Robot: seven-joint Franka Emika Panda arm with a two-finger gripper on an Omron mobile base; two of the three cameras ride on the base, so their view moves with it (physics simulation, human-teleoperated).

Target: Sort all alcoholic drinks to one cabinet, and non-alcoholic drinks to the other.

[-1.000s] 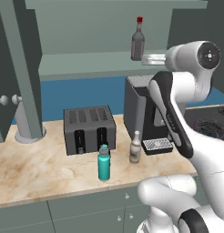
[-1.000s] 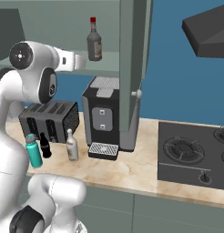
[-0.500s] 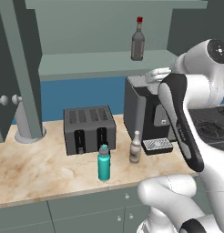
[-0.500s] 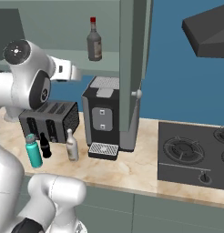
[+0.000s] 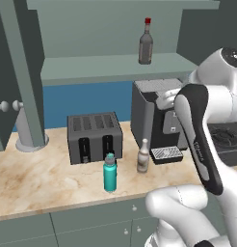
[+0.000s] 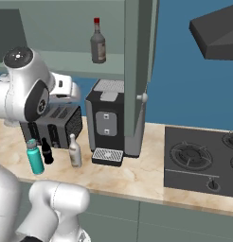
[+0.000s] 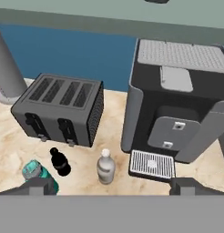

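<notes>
Seen from the hand camera, gripper (image 7: 111, 186) spread wide with nothing between its two dark fingertips, hovering above the counter (image 5: 38, 178) and looking down at the toaster (image 7: 59, 108) and the things in front of it.

Taking the toaster as landmark — a dark four-slot box standing on the marbled counter:
- Teal flask (image 5: 110, 172) with grey cap upright just in front of the toaster's right half in the left base view, apart from it.
- Small black bottle (image 7: 60, 162) upright close before the toaster's front face, between the teal flask (image 7: 40, 175) and the pale bottle in the hand view; just beside the flask (image 6: 35, 156), on its toaster side, in the right base view (image 6: 46, 151).
- Pale cream bottle (image 5: 143, 156) with slim neck upright in front of and to the right of the toaster, near the drip tray of the coffee machine (image 5: 154, 118); apart from both.
- Dark grey bottle (image 5: 146, 42) with red cap upright on the cabinet shelf (image 5: 106, 65), well above and to the right of the toaster — over the coffee machine.
- Coffee machine to the toaster's right, a gap between them.
- Grey cylinder (image 5: 28, 128) on a round foot to the toaster's left, at the back of the counter.
- Stovetop (image 6: 201, 160) far to the right, beyond the coffee machine.
</notes>
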